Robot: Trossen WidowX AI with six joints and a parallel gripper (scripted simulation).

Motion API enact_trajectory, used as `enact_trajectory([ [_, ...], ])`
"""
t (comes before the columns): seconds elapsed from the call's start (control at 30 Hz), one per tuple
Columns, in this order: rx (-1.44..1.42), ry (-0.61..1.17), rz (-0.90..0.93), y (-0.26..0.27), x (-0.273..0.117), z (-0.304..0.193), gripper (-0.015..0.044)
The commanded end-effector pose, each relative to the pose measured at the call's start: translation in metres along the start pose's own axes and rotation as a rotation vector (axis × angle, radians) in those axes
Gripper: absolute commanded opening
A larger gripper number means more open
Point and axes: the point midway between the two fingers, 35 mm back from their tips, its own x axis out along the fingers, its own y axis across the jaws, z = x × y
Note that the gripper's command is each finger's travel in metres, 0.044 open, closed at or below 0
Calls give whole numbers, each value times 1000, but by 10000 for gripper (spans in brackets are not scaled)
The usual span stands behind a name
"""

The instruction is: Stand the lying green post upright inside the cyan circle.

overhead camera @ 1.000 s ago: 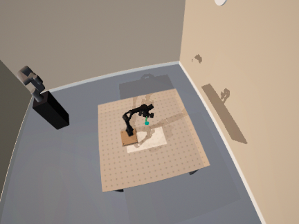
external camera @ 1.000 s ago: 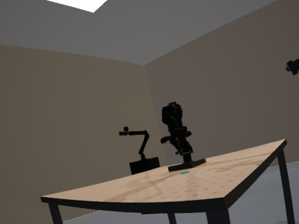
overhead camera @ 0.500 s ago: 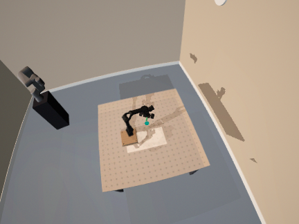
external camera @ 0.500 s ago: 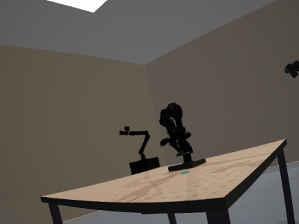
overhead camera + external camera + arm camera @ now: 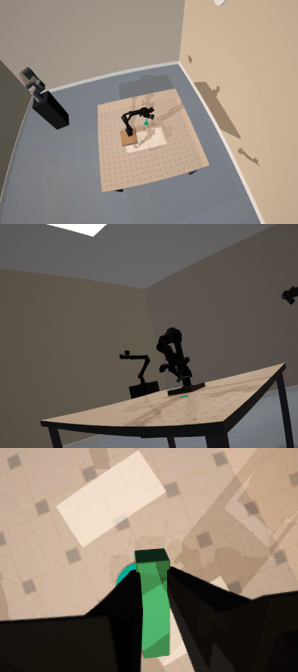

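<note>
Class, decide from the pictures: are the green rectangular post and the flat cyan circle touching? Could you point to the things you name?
Apart: the exterior view shows the post (image 5: 179,379) (image 5: 156,618) held above the circle (image 5: 184,396) (image 5: 126,574).

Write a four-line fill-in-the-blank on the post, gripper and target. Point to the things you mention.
1. The gripper (image 5: 147,115) (image 5: 177,373) (image 5: 152,576) is shut on the ____ post.
2. The circle (image 5: 146,123) (image 5: 184,396) (image 5: 126,574) on the table (image 5: 114,166) (image 5: 138,421) (image 5: 190,513) is ____.
3. In the wrist view, the post (image 5: 156,618) partly ____ the circle.
4. The arm stands on a ____ base plate (image 5: 124,142) (image 5: 172,393).

Missing words: green; cyan; hides; brown.
</note>
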Motion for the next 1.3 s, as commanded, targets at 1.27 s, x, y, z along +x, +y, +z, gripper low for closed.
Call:
enact_trajectory([
  [1.27,65,-308,38,-14,10,2,23],
])
